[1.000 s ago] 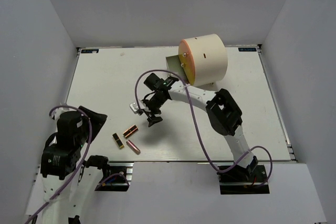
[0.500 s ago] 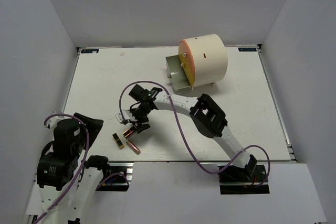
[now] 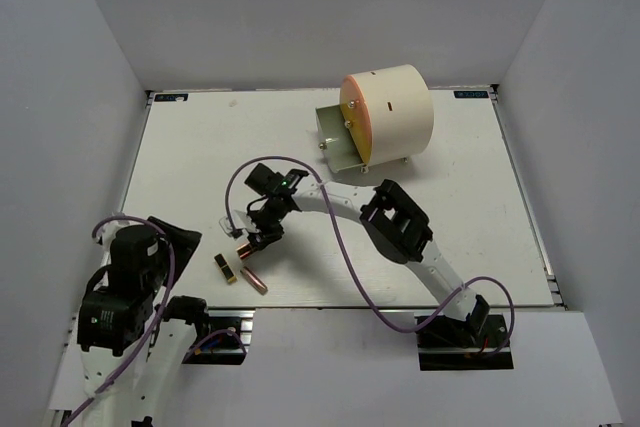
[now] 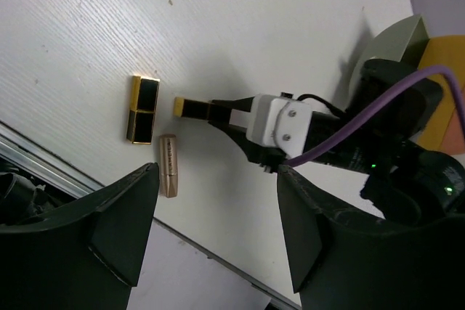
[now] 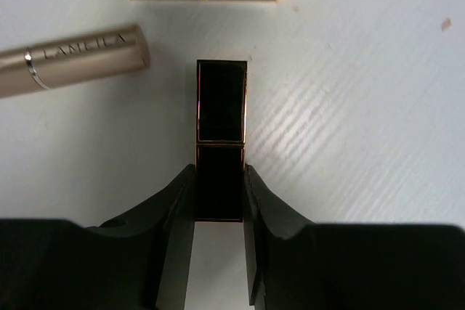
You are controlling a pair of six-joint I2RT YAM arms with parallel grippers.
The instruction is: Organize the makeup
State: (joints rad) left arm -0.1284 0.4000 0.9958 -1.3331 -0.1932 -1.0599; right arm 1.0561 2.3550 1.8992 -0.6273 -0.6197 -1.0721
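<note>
At the far left the left arm [image 3: 128,287] sits folded back by its base, out of the work. Its left gripper [image 4: 218,173] is spread wide with nothing between the fingers, merely facing the table [image 3: 190,147]. Just right of it, near the front edge, lie a loose black-and-gold lipstick [image 3: 225,268] and a pink lipstick [image 3: 253,281]. They are close together but not touching, and both lie where they lay a second ago.

The change is in the right arm. A second ago the right gripper [image 3: 246,244] hung above the table, nearer the middle. Since then it has swung down and to the left, and its fingers [image 5: 174,201] now press on both sides of the gripped lipstick [image 5: 221,128], a second black-and-gold one. They hold its near half, and the far half sticks out beyond the tips. So the pick looks made, or as good as made. Whether the tube has left the surface is hard to say from the wrist view; it seems to rest there or sit barely above.

The right arm reaches low and long, elbow bent over mid-table, wrist tipped down. Further right, at the back, the cream drum [image 3: 395,107] stands with its drawer [image 3: 335,135] pulled open. That is a likely home for the tube, and it is well apart from here.
</note>
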